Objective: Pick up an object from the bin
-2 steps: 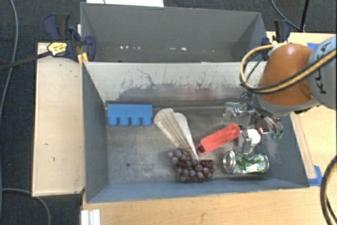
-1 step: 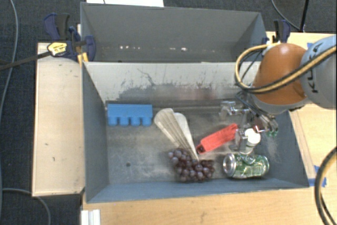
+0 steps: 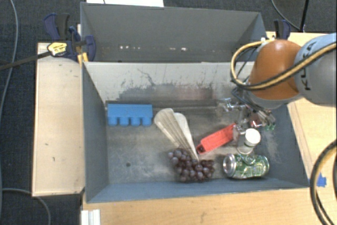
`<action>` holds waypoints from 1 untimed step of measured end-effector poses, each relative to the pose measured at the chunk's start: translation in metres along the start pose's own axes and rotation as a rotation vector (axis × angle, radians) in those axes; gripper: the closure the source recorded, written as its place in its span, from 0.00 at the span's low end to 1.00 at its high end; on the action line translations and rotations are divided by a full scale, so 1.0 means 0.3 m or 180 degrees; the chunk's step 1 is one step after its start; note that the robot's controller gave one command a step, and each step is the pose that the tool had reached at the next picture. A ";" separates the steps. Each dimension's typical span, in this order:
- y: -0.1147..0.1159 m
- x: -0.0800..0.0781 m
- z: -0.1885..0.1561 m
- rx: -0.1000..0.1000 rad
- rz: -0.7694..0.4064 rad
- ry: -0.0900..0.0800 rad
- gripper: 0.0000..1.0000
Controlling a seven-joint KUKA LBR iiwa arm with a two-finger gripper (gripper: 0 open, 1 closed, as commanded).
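My gripper [image 3: 246,115] hangs low at the right side of the bin, just under the arm's orange cover. Directly below it in the view is a small white round cap [image 3: 253,137], seemingly on a small bottle. Left of the cap, a flat red piece [image 3: 216,139] lies at a slant, its upper end close to the gripper. A green drink can [image 3: 246,166] lies on its side against the front wall, beneath the cap. Whether the gripper touches any of these I cannot tell.
A bunch of dark purple grapes [image 3: 190,165] lies at the front middle, with a beige folded fan-shaped thing [image 3: 176,126] behind it. A blue block [image 3: 129,114] sits at the back left. The front left part of the floor is bare.
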State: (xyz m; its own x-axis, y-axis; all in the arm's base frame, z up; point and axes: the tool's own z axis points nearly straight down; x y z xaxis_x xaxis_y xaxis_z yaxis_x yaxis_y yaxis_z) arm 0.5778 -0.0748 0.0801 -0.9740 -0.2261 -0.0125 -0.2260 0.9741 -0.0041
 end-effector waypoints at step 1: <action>0.073 -0.020 0.022 0.0002 -0.0173 -0.0001 0.00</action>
State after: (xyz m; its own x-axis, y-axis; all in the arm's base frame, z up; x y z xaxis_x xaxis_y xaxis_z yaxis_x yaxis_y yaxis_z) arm 0.5788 -0.0520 0.0734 -0.9603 -0.2786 -0.0126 -0.2786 0.9604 -0.0054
